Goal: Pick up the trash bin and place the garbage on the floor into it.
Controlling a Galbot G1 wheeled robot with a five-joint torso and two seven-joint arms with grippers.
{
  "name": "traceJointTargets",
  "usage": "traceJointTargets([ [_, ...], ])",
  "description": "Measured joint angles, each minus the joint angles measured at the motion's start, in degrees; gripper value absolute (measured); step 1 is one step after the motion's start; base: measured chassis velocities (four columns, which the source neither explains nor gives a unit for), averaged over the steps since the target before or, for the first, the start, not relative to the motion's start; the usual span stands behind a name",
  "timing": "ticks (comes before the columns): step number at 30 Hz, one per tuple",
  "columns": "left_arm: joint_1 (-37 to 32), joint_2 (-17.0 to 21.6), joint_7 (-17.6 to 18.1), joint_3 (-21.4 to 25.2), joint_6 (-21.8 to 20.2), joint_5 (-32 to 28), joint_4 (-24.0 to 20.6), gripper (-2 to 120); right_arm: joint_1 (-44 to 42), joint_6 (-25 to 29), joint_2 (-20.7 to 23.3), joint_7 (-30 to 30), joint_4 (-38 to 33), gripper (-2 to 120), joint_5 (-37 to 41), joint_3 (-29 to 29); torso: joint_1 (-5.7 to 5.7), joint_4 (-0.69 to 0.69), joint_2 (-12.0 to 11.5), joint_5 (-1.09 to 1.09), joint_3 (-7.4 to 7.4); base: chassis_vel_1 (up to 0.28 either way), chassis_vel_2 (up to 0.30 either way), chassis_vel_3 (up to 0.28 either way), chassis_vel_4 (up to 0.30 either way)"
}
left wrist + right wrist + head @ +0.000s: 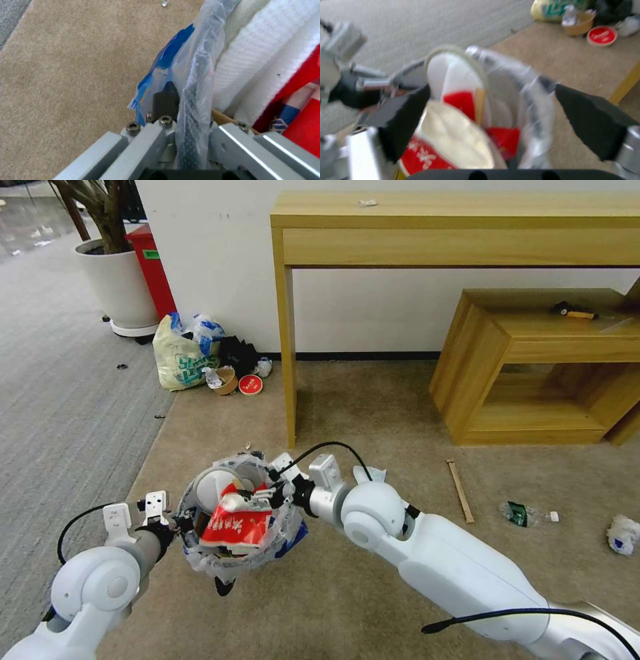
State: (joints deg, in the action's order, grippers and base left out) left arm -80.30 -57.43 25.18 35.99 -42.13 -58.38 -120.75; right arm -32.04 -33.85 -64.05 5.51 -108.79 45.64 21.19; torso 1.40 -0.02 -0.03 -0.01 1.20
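My left gripper is shut on the left rim of the trash bin, holding it above the floor. In the left wrist view the bag-covered rim runs between the fingers. The bin holds a white slipper and a crushed red cup. My right gripper hovers open over the bin's mouth, its black fingers wide apart with nothing between them. On the carpet lie a wooden stick, a plastic bottle and a crumpled paper.
A tall wooden table and a low wooden shelf stand against the wall. A pale-yellow shopping bag, a paper cup and a red lid sit beside the table leg. A potted plant stands far left.
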Motion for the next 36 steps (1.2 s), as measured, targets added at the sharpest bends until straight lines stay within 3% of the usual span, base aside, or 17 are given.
traceJointTargets([
  [9, -0.98, -1.53, -0.92, 1.79, 0.0, 1.3, -0.01, 0, -2.63, 2.7, 1.58, 4.43, -0.13, 100, -1.07, -6.83, 0.0, -0.01, 0.0, 0.01, 0.0, 0.0, 0.0, 0.0, 0.0],
  [12, -1.91, -2.4, -1.56, 2.43, 0.0, 2.27, -0.46, 0, -6.31, 4.14, 2.23, 5.74, 0.41, 100, -7.45, -11.66, 0.0, 0.0, 0.0, 0.01, 0.0, 0.0, 0.0, 0.0, 0.0],
  [17, -2.63, -2.92, -2.1, 3.2, 0.0, 3.17, -0.95, 0, -10.69, 4.93, 2.27, 6.19, 0.48, 100, -11.21, -16.49, 0.0, -0.01, 0.0, 0.02, 0.0, 0.0, 0.0, 0.0, 0.0],
  [23, -4.72, -4.78, -5.72, 5.72, 0.0, 8.54, -1.18, 0, -24.87, 7.33, 1.33, 5.73, -1.89, 100, -15.78, -29.51, 0.0, -0.01, 0.01, 0.03, -0.01, 0.0, 0.0, 0.0, 0.0],
  [28, -5.44, -5.67, -6.19, 5.87, 0.0, 9.25, -1.4, 0, -35.87, 10.27, -0.53, 2.92, -4.52, 100, -18.66, -40.06, 0.0, -0.02, 0.0, 0.02, -0.01, 0.0, 0.0, 0.0, 0.0],
  [36, -5.53, -6.71, -6.69, 5.58, 0.0, 10.23, -1.69, 0, -45.34, 14.12, -3.78, -1.24, -5.86, 100, -20.4, -49.68, -0.01, -0.01, 0.01, 0.01, -0.01, 0.0, 0.0, 0.0, 0.0],
])
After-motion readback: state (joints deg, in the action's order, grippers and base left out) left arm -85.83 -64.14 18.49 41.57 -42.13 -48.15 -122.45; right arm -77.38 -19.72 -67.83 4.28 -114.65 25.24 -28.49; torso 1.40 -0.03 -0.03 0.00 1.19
